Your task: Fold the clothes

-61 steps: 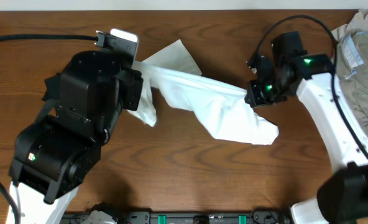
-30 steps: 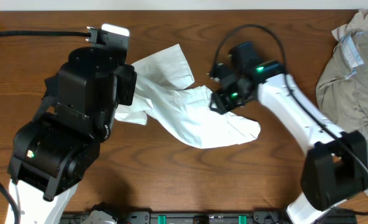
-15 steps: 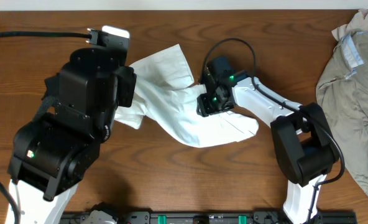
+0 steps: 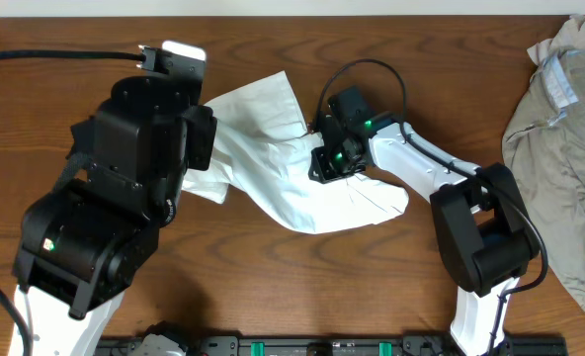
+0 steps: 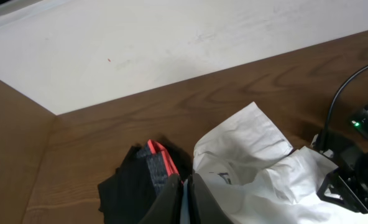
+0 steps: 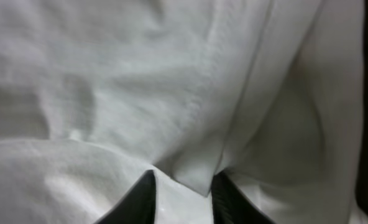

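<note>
A white T-shirt [image 4: 273, 193] lies crumpled across the middle of the wooden table, also filling the right wrist view [image 6: 140, 81]. My left gripper [image 5: 185, 194] is shut on a thin edge of that shirt [image 5: 258, 168]; from overhead the arm's bulk hides its jaws. My right gripper [image 4: 328, 166] presses down on the shirt's middle, and in its wrist view [image 6: 181, 182] a raised fold of white cloth lies between the dark fingers [image 6: 140, 196]. A black garment with a grey-and-red band [image 5: 140, 183] lies on the table, left of the fingers in the left wrist view. A khaki garment [image 4: 554, 148] sits at the far right.
The left arm's black housing [image 4: 125, 198] covers the table's left part. A pale wall or border [image 5: 171, 43] runs behind the table's far edge. Bare wood [image 4: 302, 287] shows in front of the shirt and between the shirt and the khaki garment.
My right gripper travelled left along the shirt to its middle, settled there, and its fingers opened, then began closing on a fold. The left arm and its grip have not moved.
</note>
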Controlling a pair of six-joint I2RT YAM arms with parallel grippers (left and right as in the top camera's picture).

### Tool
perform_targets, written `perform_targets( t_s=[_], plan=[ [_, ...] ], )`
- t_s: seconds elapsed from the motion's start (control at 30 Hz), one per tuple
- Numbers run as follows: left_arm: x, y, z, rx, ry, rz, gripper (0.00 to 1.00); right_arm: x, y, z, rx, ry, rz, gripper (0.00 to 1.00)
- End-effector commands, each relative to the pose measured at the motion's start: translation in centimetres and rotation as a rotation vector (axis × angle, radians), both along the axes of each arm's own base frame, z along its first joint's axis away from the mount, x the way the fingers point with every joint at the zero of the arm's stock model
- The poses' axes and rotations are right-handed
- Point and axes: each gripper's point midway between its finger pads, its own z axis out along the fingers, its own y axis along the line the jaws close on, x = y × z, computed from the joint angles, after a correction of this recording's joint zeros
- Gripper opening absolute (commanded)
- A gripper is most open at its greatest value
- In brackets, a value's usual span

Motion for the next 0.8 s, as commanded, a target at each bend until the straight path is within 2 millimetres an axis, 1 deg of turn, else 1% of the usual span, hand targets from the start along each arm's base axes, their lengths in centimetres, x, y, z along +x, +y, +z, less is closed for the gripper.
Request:
perform_targets(
  t_s=[0.0,0.07,0.13,0.2,0.27,0.33,0.4,0.47,0.53,0.67,0.7,0.73,0.77],
  plan=[
    [-0.1,0.5,1.3,0.003,-0.034,0.016,0.07,0.2,0.9,1.4,0.042,-0.032,0.022,0.13],
    [-0.1,0.5,1.3,0.003,-0.034,0.016,0.06,0.5,0.7,1.9,0.044,-0.041,0.015,0.01],
    [-0.1,0.5,1.3,0.003,-0.034,0.016,0.06,0.9,0.0,3.1,0.043,-0.058,-0.001,0.01],
    [-0.1,0.5,1.3,0.004,-0.034,0.016,0.07,1.7,-1.2,5.3,0.043,-0.105,-0.032,0.01],
    [-0.1,0.5,1.3,0.004,-0.034,0.016,0.06,2.7,-3.2,8.4,0.031,-0.182,-0.085,0.01],
    [-0.1,0.5,1.3,0.004,-0.034,0.016,0.06,3.7,-5.7,12.2,0.012,-0.283,-0.152,0.01],
    [-0.1,0.5,1.3,0.003,-0.035,0.016,0.07,4.2,-7.8,15.8,0.023,-0.373,-0.206,0.01],
    [-0.1,0.5,1.3,0.003,-0.035,0.016,0.06,4.2,-9.4,19.0,0.047,-0.446,-0.248,0.01],
    [-0.1,0.5,1.3,0.004,-0.034,0.016,0.06,3.9,-10.9,21.3,0.052,-0.497,-0.286,0.01],
    [-0.1,0.5,1.3,0.004,-0.034,0.016,0.06,3.4,-15.3,24.0,-0.025,-0.566,-0.44,0.01],
    [-0.1,0.5,1.3,0.005,-0.035,0.015,0.07,3.3,-16.1,24.6,-0.038,-0.584,-0.461,0.01],
    [-0.1,0.6,1.3,0.007,-0.035,0.015,0.06,3.1,-17.4,25.6,-0.059,-0.616,-0.499,0.01],
    [-0.1,0.6,1.3,0.006,-0.036,0.014,0.07,3.0,-17.9,26.0,-0.063,-0.629,-0.514,0.01]
  ],
)
